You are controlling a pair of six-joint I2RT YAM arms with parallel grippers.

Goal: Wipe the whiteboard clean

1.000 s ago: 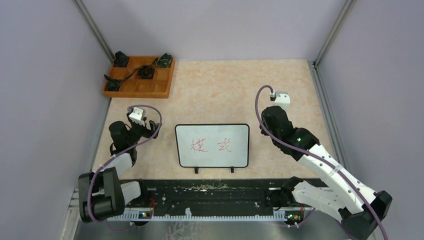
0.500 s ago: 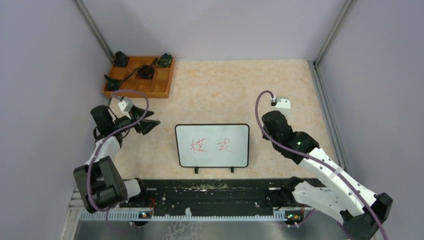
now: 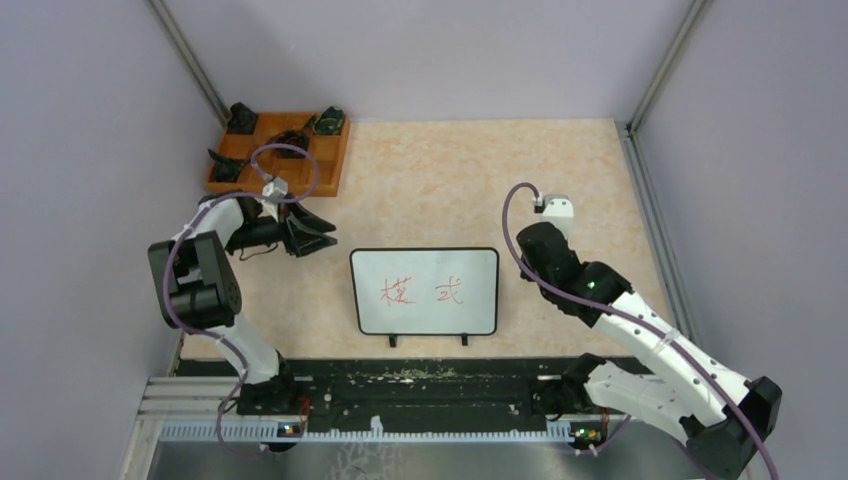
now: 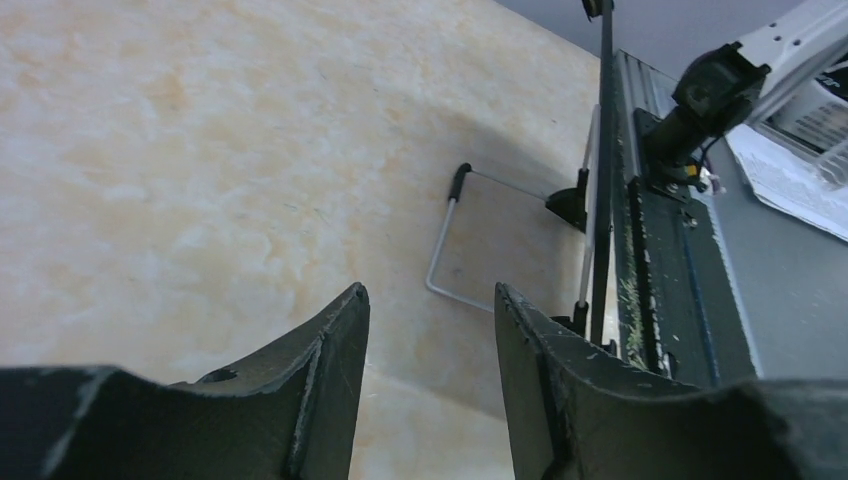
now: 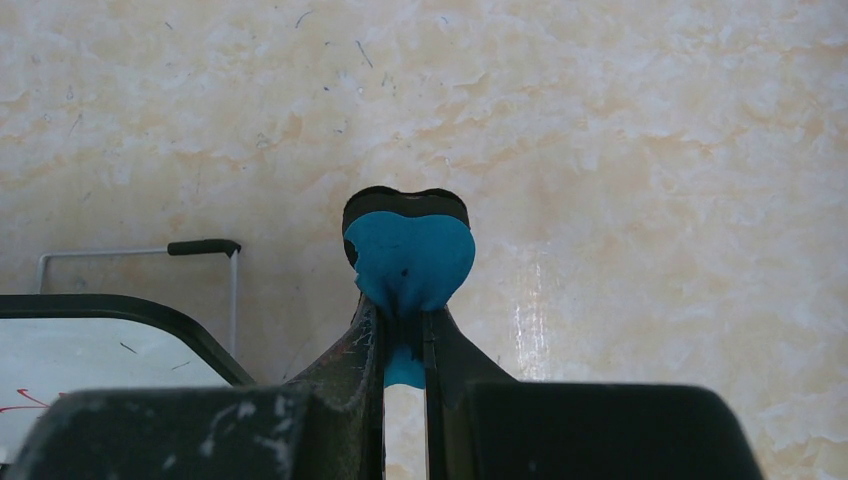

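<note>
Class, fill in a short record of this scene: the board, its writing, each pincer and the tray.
whiteboard: stands mid-table, between the two arms
writing: red characters, not yet erased
right pincer: shut on a blue eraser pad, to the right of the board, off its face
left pincer: open, holding nothing, to the left of the board
orange compartment tray: far left corner, small black items inside

- Left arm (image 3: 196,282): elbow folded back, forearm extended level toward the right.
- Left gripper (image 4: 430,300): jaws parted, nothing between them.
- Right arm (image 3: 645,328): stretched forward and inward, wrist pitched down.
- Right gripper (image 5: 404,322): jaws clamped on a blue pad (image 5: 408,258).
</note>
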